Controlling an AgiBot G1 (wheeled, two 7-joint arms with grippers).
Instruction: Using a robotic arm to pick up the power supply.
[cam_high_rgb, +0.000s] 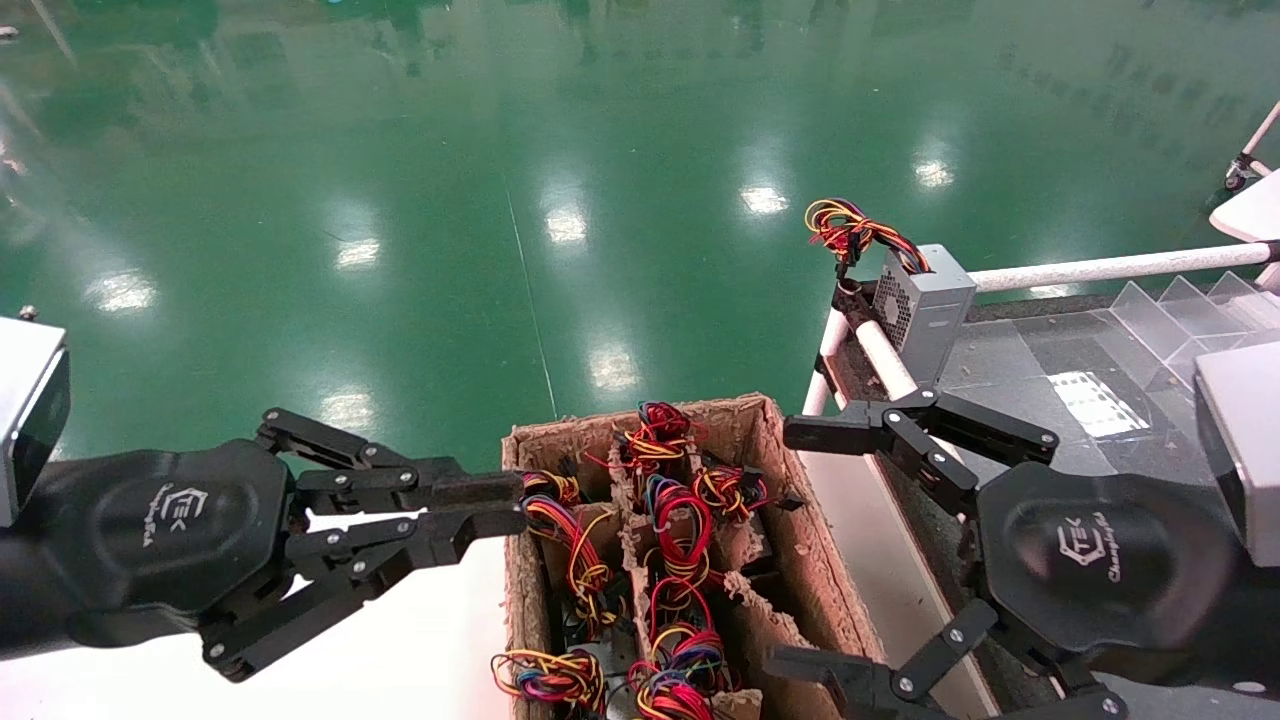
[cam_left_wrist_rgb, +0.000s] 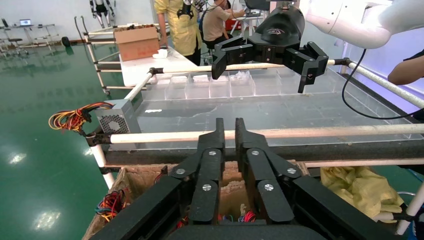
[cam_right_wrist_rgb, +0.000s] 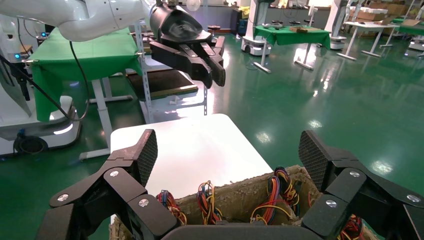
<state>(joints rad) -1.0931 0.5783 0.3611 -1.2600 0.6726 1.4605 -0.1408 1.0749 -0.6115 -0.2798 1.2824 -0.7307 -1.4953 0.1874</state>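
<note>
Two grippers flank the cardboard box (cam_high_rgb: 770, 470) at lower centre: right gripper (cam_high_rgb: 800, 545) spread wide to reach in for a power supply (cam_high_rgb: 600, 660), left gripper (cam_high_rgb: 510, 505) pinched empty.

Colour key. Floor (cam_high_rgb: 560, 150): glossy green with white lamp reflections. Left gripper (cam_high_rgb: 500, 505) and right gripper (cam_high_rgb: 800, 545): black linkages with silver rivets, each body bearing a white logo; the right gripper's pads (cam_right_wrist_rgb: 148, 155) show a fine dotted texture. Carton (cam_high_rgb: 790, 540): brown, rough fibre, with brown dividers. Wire bundles (cam_high_rgb: 680, 520) inside it: red, yellow, orange and blue, perhaps some purple. Power supply (cam_high_rgb: 925, 305) on the rack: grey metal with one perforated face; its wires (cam_high_rgb: 850, 230) are red, orange and yellow. Rails (cam_high_rgb: 1110, 267): white. Tabletop (cam_right_wrist_rgb: 192, 150) beside the carton: plain white.
</note>
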